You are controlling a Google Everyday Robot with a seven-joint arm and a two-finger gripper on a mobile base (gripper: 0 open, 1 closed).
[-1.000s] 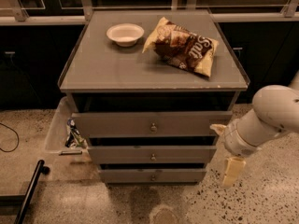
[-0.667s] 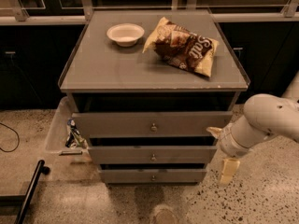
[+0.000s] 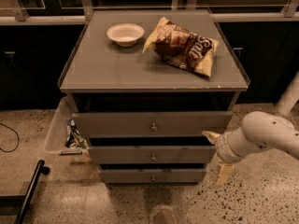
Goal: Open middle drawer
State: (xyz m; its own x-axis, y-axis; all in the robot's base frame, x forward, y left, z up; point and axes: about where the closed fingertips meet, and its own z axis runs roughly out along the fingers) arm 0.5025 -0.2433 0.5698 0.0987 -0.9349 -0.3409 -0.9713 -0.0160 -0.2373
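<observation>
- Nearest, on the speckled floor (image 3: 261, 204), a black bar (image 3: 29, 192) slants across the lower left. A dark rounded shape (image 3: 163, 214) sits at the bottom edge (too blurred to name).
- The gripper (image 3: 217, 154), on a thick white arm (image 3: 264, 134), hangs low at the right of the grey cabinet, just beside the right end of the middle drawer. Its two pale fingers (image 3: 210, 135) stand apart, one pointing left toward the cabinet, the other down at the floor, with nothing between them.
- The bottom drawer (image 3: 126, 175) is the narrowest front and the lowest.
- Above it is the middle drawer (image 3: 121, 154), a flat grey front with a small round knob (image 3: 153, 157) at its centre. A dark gap shows above the front. The knob is well apart from the gripper.
- The top drawer (image 3: 112, 124) has the tallest front and the same kind of knob.
- A clear bin (image 3: 55, 125) stands on the floor against the cabinet's left side, with some coloured packaging (image 3: 72, 135) in it.
- On the cabinet top (image 3: 107, 69), a white bowl (image 3: 125, 33) sits upright at the back left. A brown and yellow chip bag (image 3: 183, 46) lies flat near it, to the right.
- Farthest back are dark cupboards (image 3: 32, 59) under a pale rail (image 3: 42, 19).
</observation>
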